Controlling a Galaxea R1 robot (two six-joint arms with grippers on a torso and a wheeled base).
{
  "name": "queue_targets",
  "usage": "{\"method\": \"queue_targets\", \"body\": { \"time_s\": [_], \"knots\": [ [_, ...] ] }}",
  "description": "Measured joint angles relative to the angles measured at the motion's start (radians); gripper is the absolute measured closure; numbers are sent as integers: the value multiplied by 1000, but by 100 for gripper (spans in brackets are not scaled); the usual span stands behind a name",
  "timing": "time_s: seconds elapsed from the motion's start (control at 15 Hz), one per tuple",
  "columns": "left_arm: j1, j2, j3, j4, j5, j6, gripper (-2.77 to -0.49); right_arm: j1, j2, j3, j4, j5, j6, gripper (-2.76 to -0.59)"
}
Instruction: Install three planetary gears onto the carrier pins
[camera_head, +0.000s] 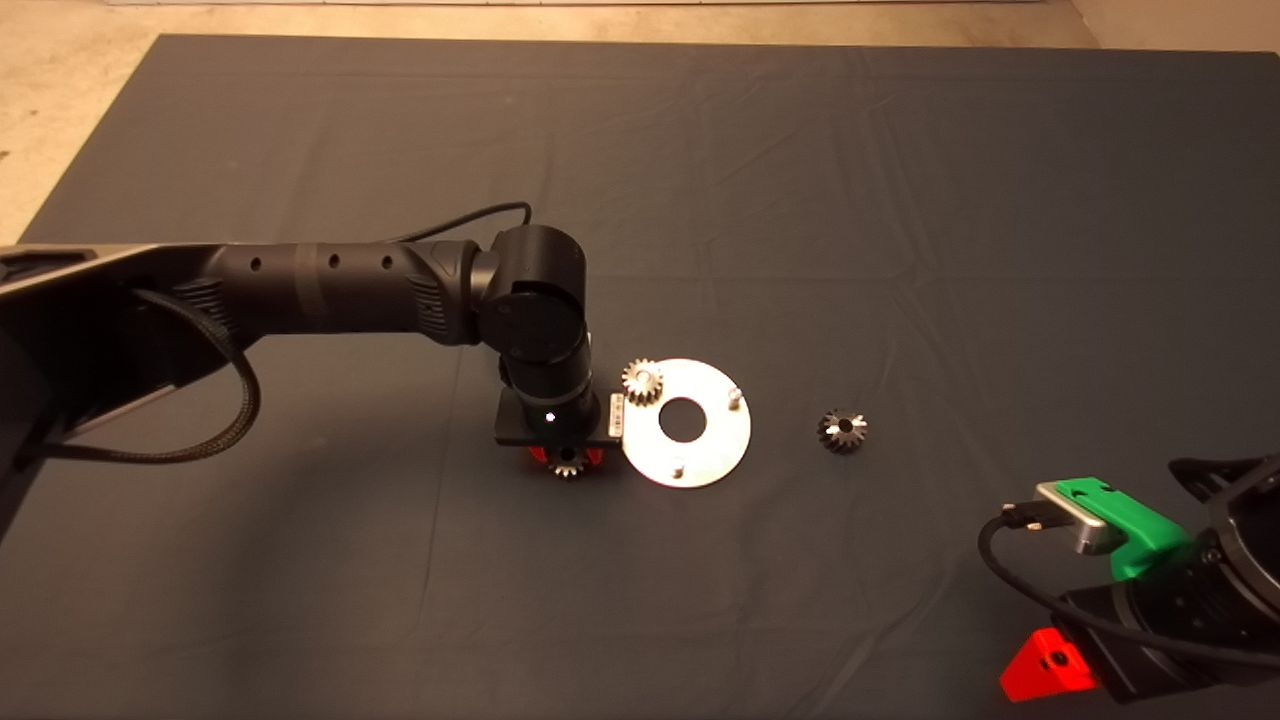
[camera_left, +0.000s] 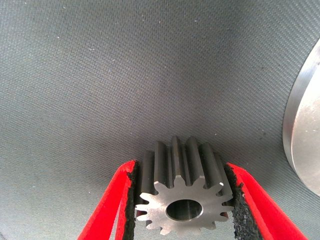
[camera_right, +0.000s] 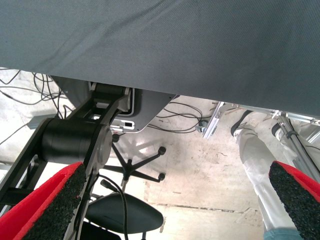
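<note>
One bright toothed steel gear (camera_left: 183, 199) pinched in left gripper (camera_head: 566, 462) beside flat silver carrier plate (camera_head: 712, 440) | right gripper (camera_right: 170, 200) parked, fingers spread, empty | risk: bore misses pin (camera_head: 678, 466), gear jams tilted

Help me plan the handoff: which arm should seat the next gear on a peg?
Left. Its gripper already clamps a gear right beside the plate; the right gripper waits open at the mat's corner.

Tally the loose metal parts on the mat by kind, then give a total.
Gears: 3, one in the left claw, one on the disc, one loose on the mat
Pegged disc: 1
Total: 4
</note>
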Motion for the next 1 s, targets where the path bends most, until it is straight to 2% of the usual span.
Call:
{"method": "queue_targets", "body": {
  "time_s": [0.6, 1.0],
  "knots": [
    [0, -6, 35, 1, -2, -12, -91, 0, 0, 0, 0, 0, 0, -273],
    [0, -11, 60, 1, -1, -31, -90, 0, 0, 0, 0, 0, 0, -273]
  ]
}}
